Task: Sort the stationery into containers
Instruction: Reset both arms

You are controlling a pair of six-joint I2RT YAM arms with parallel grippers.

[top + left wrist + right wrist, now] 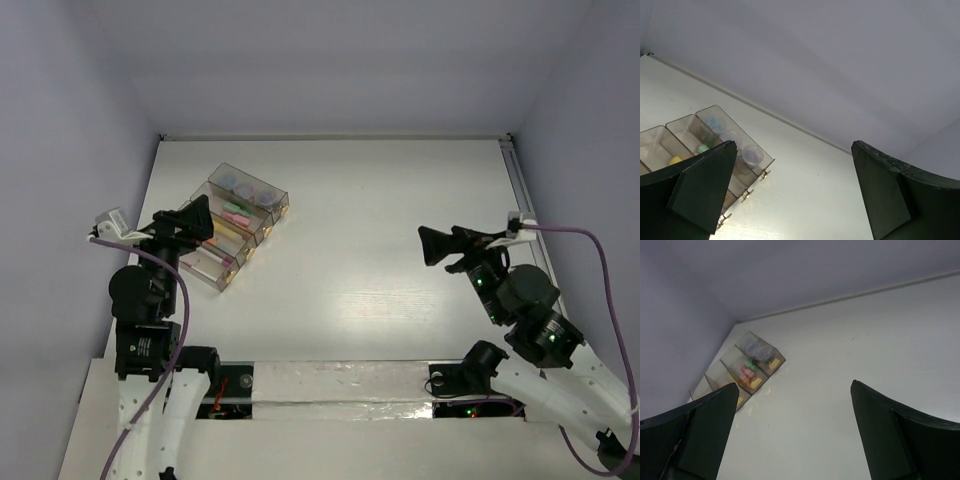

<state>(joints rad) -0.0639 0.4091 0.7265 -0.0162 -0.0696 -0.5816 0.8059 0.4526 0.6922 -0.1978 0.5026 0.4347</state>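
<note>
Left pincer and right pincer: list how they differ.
The left pincer sits at the boxes, overlapping the near ones in the top view. The right pincer is over bare table, far from them. The left points toward the table's right, the right toward its left. Both are open and empty.

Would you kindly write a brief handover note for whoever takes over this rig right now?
Left gripper open, empty, over the containers' left end.
Right gripper open, empty, over the table's right side.
Discs and coloured sticks lie in the containers; no loose piece shows on the table.
Sorting looks done; check the boxes the left arm partly hides.
</note>
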